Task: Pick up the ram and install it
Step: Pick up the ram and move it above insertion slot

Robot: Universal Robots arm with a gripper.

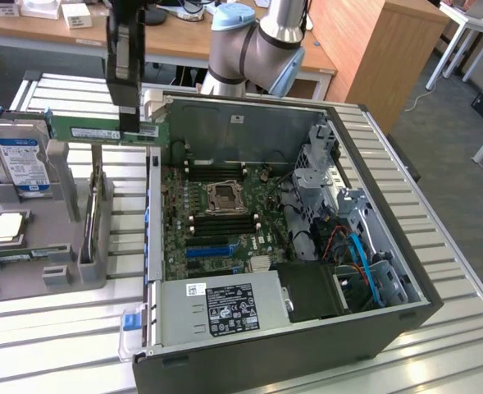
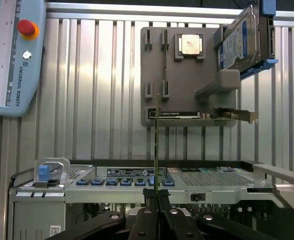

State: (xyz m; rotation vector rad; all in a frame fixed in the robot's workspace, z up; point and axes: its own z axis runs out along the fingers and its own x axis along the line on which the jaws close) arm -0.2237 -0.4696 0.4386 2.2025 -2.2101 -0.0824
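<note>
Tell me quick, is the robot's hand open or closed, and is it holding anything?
The hand: closed, holding the ram up in the air.

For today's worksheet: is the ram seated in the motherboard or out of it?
Out: the gripper holds the ram in the air, well clear of the motherboard.

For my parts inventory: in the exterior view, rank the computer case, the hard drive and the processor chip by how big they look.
Largest to smallest: computer case, hard drive, processor chip.
</note>
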